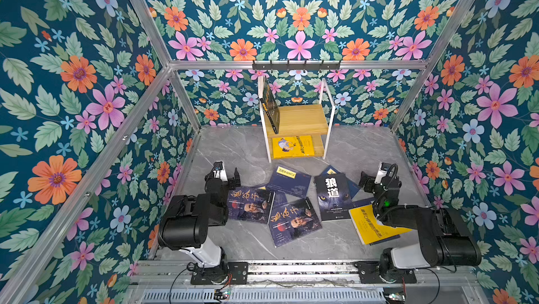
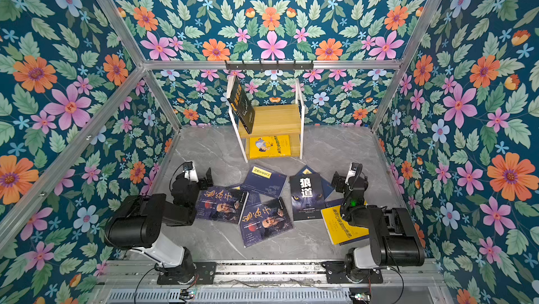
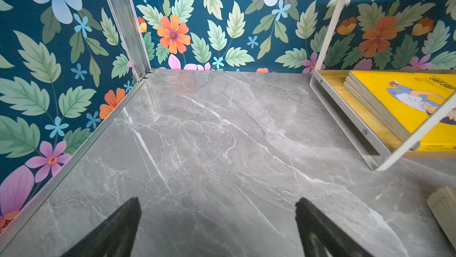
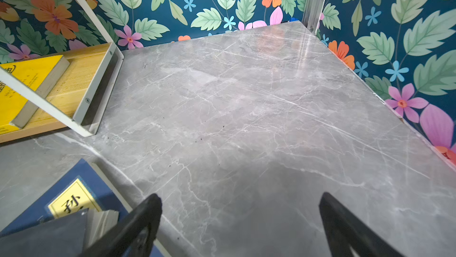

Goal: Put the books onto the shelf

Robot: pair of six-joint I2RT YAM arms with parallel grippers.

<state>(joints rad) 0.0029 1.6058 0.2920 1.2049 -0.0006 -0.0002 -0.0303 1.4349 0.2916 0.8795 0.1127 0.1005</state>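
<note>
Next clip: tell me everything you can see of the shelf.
The shelf is a small two-tier rack: light wooden boards in a thin white metal frame. It stands upright at the back of the grey marbled table, under the black hook rail. A dark book stands tilted on its upper board against the frame's side; a yellow book lies flat on the lower board.

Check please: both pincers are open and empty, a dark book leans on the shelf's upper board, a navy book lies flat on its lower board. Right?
No: on the lower board of the shelf lies a yellow book, not navy, as both top views show. The left pincer and right pincer are open and empty; the dark book leans on the upper board.
</note>
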